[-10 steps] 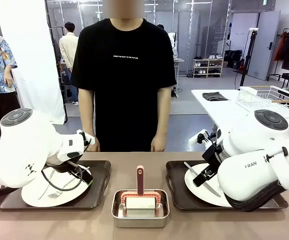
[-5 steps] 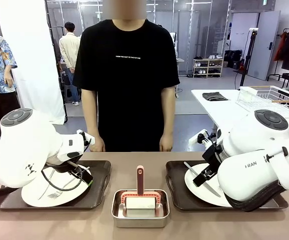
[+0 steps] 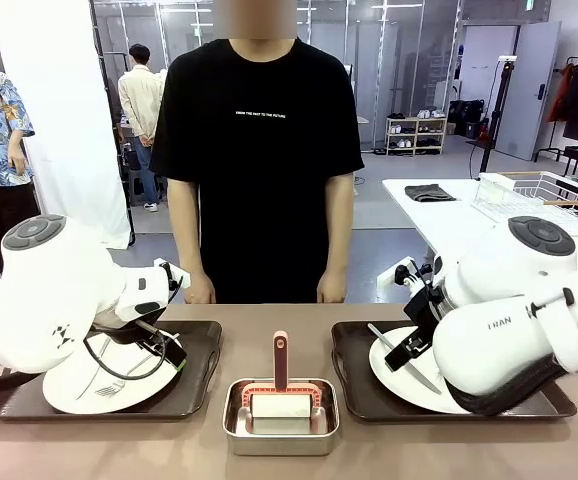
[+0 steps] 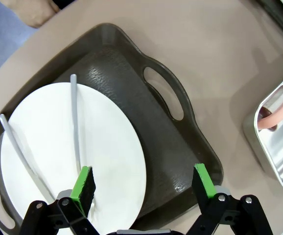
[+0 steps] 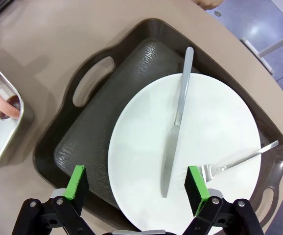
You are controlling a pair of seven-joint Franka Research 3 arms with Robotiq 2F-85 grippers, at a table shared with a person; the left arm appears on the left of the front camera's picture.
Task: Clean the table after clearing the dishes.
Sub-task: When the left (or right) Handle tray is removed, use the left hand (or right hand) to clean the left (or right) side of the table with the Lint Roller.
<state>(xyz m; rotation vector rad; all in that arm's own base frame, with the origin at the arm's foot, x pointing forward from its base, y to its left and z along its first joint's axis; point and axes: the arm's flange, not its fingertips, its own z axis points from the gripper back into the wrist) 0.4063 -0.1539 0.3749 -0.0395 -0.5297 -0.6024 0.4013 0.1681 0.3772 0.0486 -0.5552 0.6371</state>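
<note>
On the tan table [image 3: 419, 455] two dark brown trays [image 3: 204, 350] [image 3: 354, 385] each carry a white plate [image 3: 69, 390] [image 3: 394, 375]. My left gripper [image 3: 164, 350] hovers open over the left tray. In the left wrist view its green pads [image 4: 84, 182] straddle the right edge of the plate [image 4: 107, 147], on which a knife [image 4: 74, 122] and fork [image 4: 19, 147] lie. My right gripper [image 3: 409, 345] hangs open above the right plate [image 5: 215, 127], near the knife [image 5: 176, 127] and fork [image 5: 239, 159]. Neither gripper holds anything.
A small steel pan [image 3: 281, 415] with a pink-handled tool [image 3: 280, 360] sits between the trays at the front. A person in a black shirt stands at the far edge, hands [image 3: 201, 292] near the table. A white table with a wire basket [image 3: 529, 200] stands at the back right.
The person has shifted a little to the right. The right arm has moved slightly; the left arm is still. Both grippers stay open.
</note>
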